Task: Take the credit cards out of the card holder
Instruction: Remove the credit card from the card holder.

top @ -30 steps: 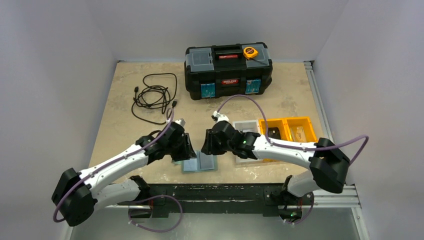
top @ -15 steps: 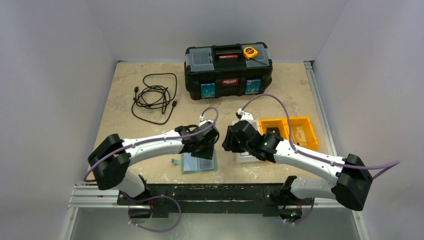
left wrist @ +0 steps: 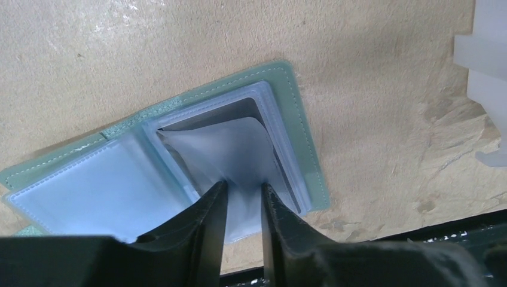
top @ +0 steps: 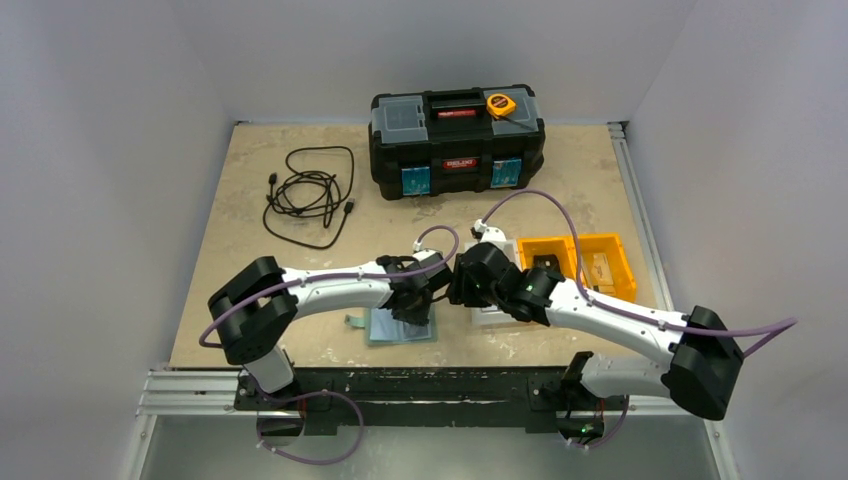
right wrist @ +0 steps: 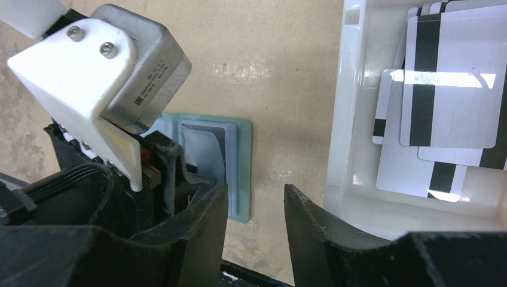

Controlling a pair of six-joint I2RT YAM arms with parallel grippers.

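Note:
The teal-green card holder (top: 383,329) lies open at the table's near edge, pale blue pockets up. In the left wrist view my left gripper (left wrist: 244,184) is closing on a translucent pocket flap (left wrist: 218,146) on the right half of the card holder (left wrist: 301,122), its fingers still apart. A dark card (left wrist: 242,108) shows under the flap. No tan-orange card is visible. My left gripper (top: 418,312) is over the holder's right half. My right gripper (top: 458,288) is open and empty just right of it; in its wrist view the right gripper (right wrist: 256,194) hangs between the holder (right wrist: 242,156) and a white bin.
The white bin (right wrist: 342,119) right of the holder holds several white cards with black stripes (right wrist: 449,89). An orange bin (top: 583,262) stands further right. A black toolbox (top: 457,135) with a tape measure (top: 501,104) stands at the back. A coiled black cable (top: 308,195) lies back left.
My left arm swung right over the holder's right half and lowered, and it is now about to pinch the flap. My right gripper drew back right, toward the white bin.

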